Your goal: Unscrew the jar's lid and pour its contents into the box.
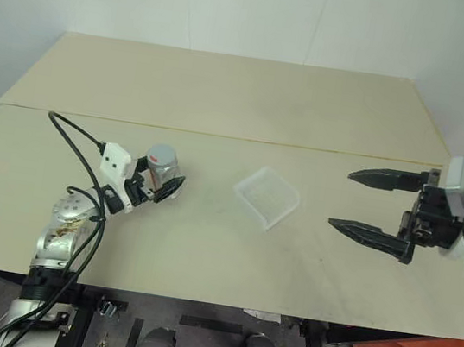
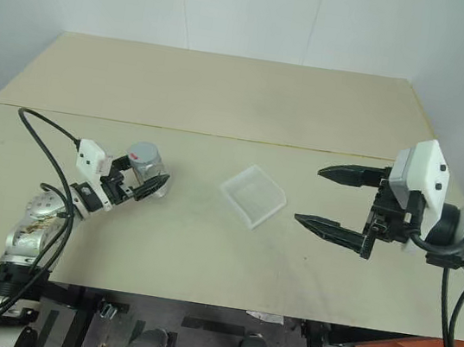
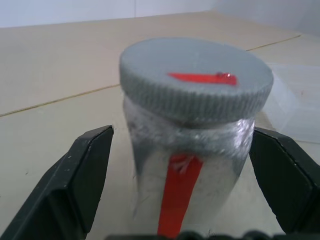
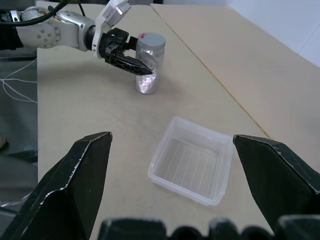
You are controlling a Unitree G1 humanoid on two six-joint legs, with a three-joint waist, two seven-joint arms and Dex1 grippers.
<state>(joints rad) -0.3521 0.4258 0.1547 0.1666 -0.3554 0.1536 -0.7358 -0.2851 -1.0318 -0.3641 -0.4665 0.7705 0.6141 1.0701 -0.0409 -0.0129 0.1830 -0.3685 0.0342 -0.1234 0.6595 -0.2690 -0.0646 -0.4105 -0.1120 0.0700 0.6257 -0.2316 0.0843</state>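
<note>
Left gripper [image 1: 158, 187] nearest, black fingers spread wide, straddling small shiny clear jar [image 1: 162, 172] with red strip, not yet clamped; likely set to steady body for unscrewing. Round grey ribbed lid [image 3: 196, 77] on. Clear shallow plastic box [image 1: 266, 197] mid-table, empty, near for pouring. Right gripper [image 1: 365, 204] raised, wide, waiting for lid

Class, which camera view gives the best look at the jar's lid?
The left wrist view: the lid sits close up, its ribbed edge and red mark plain, screwed on the jar between the open left gripper. Both head views show it as a small grey disc; the right wrist view shows it far off.
</note>
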